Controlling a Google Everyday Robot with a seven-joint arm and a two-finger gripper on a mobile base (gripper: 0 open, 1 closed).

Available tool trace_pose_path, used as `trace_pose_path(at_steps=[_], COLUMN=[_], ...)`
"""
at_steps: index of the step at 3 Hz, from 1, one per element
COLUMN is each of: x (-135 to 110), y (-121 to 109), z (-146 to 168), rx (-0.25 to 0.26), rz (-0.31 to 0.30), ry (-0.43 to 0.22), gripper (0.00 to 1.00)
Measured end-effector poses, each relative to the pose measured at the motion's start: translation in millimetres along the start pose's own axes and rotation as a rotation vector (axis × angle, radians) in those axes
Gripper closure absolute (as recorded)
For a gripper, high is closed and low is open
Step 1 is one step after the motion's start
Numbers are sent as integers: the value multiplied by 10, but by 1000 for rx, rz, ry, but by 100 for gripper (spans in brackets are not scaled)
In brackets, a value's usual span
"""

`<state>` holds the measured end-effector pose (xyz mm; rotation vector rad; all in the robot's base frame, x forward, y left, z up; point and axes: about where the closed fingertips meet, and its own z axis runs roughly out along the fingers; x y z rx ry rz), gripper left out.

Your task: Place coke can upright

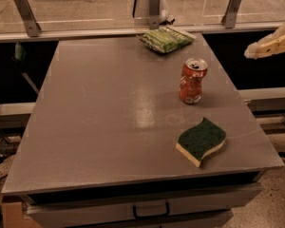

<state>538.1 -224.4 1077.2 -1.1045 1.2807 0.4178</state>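
On the right half of a flat grey metal table (99, 127), towards its far edge, the coke can (192, 81), a small red-orange metal drink can with a dented, uneven body, stands upright on its base. Its silver top end faces up and a white label patch sits low on its side. Nothing touches it. Nearer the front right corner, well apart from the can, lies a wavy-edged dark green scouring sponge with a pale yellow underside (201, 140), flat on the tabletop. At the far edge of the table, beyond the can, rests a crinkled light green plastic snack bag (166, 39). The cream-coloured gripper (270, 44) hangs off the table's right side at the upper right border of the camera view, higher than the can and well apart from it, partly cut off by the border. It grasps nothing that shows, and it is spread wide open. Below the tabletop's front edge runs a grey drawer with a dark handle (151, 210).
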Motion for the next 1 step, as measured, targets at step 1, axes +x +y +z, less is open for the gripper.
trace_pose_path(at_steps=[1], x=[0], y=[0], z=[1], rx=[0], rz=[0], ry=[0], gripper=[0])
